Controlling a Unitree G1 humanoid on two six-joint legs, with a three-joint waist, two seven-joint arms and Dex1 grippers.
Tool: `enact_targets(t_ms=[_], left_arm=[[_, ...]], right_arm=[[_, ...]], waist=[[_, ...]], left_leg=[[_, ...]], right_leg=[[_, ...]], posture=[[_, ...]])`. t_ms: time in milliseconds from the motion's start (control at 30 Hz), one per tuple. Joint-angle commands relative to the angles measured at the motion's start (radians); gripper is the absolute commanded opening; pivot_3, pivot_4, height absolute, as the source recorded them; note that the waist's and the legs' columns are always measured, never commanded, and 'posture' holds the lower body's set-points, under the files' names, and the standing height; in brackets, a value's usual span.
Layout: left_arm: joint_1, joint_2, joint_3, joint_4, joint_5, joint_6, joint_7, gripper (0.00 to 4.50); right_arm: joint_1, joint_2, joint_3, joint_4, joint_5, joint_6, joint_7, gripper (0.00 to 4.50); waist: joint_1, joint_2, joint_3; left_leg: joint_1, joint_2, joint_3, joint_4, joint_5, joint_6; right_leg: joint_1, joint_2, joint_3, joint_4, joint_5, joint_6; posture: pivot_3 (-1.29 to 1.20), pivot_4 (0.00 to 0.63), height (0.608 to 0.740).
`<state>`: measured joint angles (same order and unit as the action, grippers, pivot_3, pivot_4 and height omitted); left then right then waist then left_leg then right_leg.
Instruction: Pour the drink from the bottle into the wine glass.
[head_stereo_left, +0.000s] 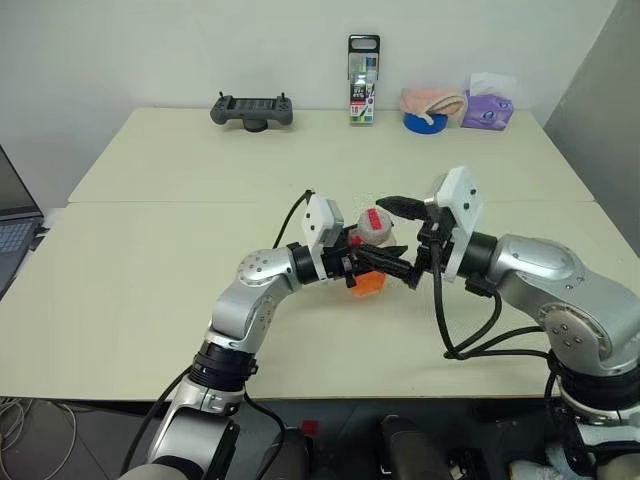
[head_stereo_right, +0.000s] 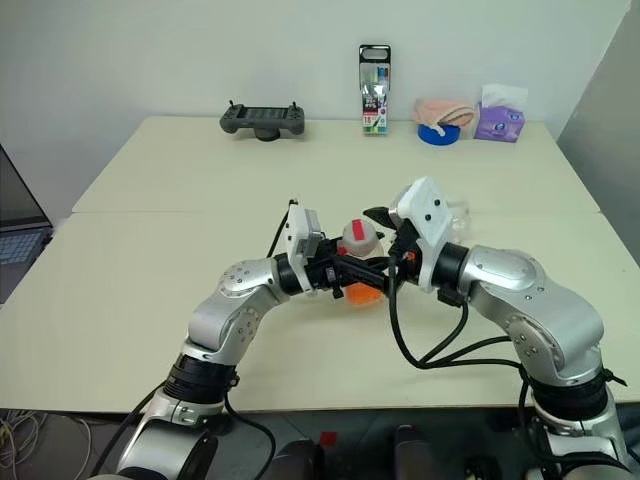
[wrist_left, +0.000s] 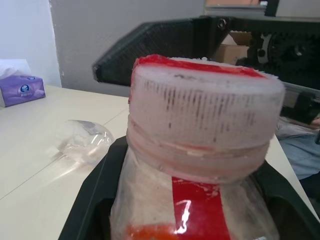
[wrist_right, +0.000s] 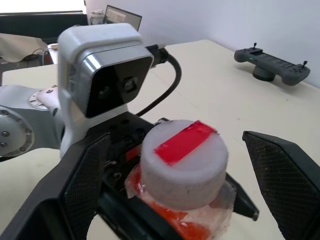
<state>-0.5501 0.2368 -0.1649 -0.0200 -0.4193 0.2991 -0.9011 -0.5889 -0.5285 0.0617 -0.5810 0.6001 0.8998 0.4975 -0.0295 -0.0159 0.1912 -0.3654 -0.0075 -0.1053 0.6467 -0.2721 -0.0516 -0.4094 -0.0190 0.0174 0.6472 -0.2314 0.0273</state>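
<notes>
While clamped upright above the table (head_stereo_left: 150, 300), bottle (wrist_left: 200, 165) sits in left gripper (head_stereo_left: 385, 266), shut tight round the body, drink (head_stereo_left: 367, 283) low inside. Capped top (wrist_right: 182, 160) lies squarely between wide-spread fingers (wrist_right: 287, 175) of right gripper (wrist_right: 182, 175), empty, nearer arm for unscrewing. Wine glass (wrist_left: 82, 142) stands well apart beyond, toward the tissue pack (wrist_left: 22, 90).

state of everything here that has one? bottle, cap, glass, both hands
bottle: held above the table in the left hand, part full of orange-red drink
cap: on the bottle
wine glass: on the table, no drink visible in it
left hand: shut on the bottle
right hand: open, fingers either side of the cap
</notes>
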Motion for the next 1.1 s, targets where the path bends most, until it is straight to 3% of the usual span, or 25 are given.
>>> enact_targets(t_ms=[33,433,1100], left_arm=[[-0.006,-0.004,0.013,-0.035,-0.003,-0.018,0.008,2.13],[-0.011,-0.002,0.015,-0.028,-0.002,-0.022,0.013,2.13],[-0.017,-0.002,0.015,-0.021,0.001,-0.021,0.006,2.13]], right_arm=[[-0.045,0.014,0.002,0.035,-0.045,-0.050,-0.012,4.50],[-0.067,0.045,0.023,0.076,-0.083,-0.070,0.002,4.50],[0.067,-0.125,-0.089,0.015,0.009,-0.040,0.121,4.50]], waist=[[0.000,0.000,0.000],[0.000,0.000,0.000],[0.001,0.000,0.000]], left_leg=[[0.000,0.000,0.000,0.000,0.000,0.000],[0.000,0.000,0.000,0.000,0.000,0.000],[0.000,0.000,0.000,0.000,0.000,0.000]], right_leg=[[0.000,0.000,0.000,0.000,0.000,0.000],[0.000,0.000,0.000,0.000,0.000,0.000],[0.000,0.000,0.000,0.000,0.000,0.000]], posture=[[0.00,0.150,0.740],[0.00,0.150,0.740],[0.00,0.150,0.740]])
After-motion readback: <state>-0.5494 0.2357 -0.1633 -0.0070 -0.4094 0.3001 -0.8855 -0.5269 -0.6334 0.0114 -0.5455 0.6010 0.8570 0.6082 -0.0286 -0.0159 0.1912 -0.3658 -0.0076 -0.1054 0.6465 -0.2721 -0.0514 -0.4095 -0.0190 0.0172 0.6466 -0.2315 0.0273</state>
